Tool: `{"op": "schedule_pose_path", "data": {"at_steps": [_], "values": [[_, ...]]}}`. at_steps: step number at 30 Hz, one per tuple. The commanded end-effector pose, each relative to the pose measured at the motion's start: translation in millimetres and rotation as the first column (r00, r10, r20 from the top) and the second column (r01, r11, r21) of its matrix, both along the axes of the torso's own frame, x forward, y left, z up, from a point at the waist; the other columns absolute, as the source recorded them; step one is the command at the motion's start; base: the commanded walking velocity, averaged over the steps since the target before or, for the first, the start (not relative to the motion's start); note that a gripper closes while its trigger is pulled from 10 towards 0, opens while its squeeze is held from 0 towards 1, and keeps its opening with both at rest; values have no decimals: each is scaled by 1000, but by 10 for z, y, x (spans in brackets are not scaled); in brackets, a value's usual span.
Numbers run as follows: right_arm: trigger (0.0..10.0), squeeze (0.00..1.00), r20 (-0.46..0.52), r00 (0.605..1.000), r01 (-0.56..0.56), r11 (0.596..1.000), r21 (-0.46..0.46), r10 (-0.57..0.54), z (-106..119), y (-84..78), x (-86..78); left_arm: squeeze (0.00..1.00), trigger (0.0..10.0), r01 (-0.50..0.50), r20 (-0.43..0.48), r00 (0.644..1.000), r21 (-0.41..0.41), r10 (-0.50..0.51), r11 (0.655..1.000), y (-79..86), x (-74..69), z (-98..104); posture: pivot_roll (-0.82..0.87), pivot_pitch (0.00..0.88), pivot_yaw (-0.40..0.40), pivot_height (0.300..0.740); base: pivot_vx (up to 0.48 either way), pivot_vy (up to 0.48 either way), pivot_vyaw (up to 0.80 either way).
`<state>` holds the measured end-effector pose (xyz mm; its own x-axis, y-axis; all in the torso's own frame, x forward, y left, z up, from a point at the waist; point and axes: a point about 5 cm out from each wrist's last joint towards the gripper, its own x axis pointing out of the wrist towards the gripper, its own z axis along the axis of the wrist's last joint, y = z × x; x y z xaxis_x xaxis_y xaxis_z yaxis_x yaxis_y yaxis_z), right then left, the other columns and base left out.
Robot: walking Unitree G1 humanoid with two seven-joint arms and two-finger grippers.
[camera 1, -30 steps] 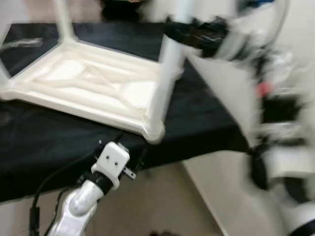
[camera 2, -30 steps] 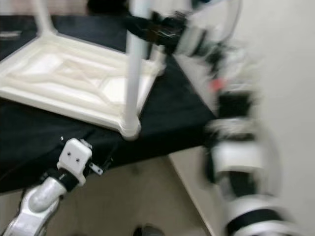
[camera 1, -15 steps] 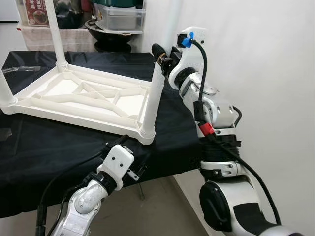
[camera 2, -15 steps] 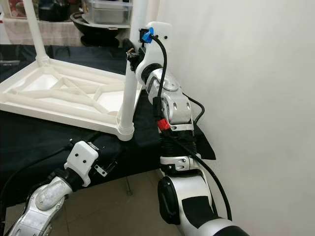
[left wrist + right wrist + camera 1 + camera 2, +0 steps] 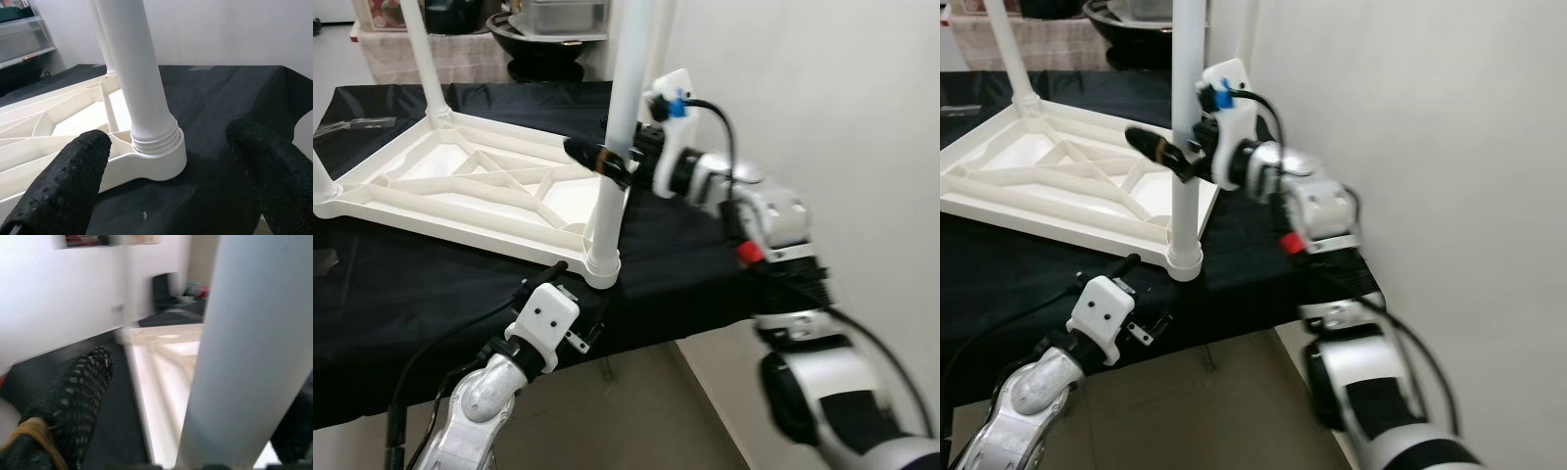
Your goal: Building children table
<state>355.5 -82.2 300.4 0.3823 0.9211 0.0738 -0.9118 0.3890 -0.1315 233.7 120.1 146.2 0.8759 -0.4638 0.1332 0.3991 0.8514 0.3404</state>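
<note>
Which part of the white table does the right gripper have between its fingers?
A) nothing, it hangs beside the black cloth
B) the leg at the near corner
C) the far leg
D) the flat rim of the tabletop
B: the right gripper has a black finger on each side of the near-corner leg, about halfway up it.

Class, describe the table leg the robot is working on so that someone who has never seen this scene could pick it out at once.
Find the white plastic table lying upside down on the black cloth. Go to its corner nearest the robot, by the cloth's front edge. The leg standing there has the right gripper around its middle, fingers either side, and the left gripper open near its threaded base; the other legs stand untouched.
</note>
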Motion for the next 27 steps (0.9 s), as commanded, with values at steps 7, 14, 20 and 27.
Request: {"op": "schedule_pose_path", "data": {"at_steps": [7,14,20,27], "values": [[10000,357,-41,930,-368,926,-85,365,-85,-24,-149,0,10000,16,-8,1000,-2,-16,1000,-20,-96,25,39,138,-148,740,0,0,0],[0,0,-61,883,-470,878,-87,466,-9,-102,-92,0,10000,16,-14,1000,-5,-16,1000,-34,-160,39,42,157,-145,740,0,0,0],[0,0,-84,836,-548,832,-84,542,-4,-169,-86,0,10000,17,-21,1000,-7,-17,1000,-53,-186,46,37,160,-142,740,0,0,0],[0,0,-74,885,-464,885,-40,460,-24,-139,-51,0,10000,18,-28,999,-7,-18,1000,-61,-176,40,32,147,-147,740,0,0,0]]}}
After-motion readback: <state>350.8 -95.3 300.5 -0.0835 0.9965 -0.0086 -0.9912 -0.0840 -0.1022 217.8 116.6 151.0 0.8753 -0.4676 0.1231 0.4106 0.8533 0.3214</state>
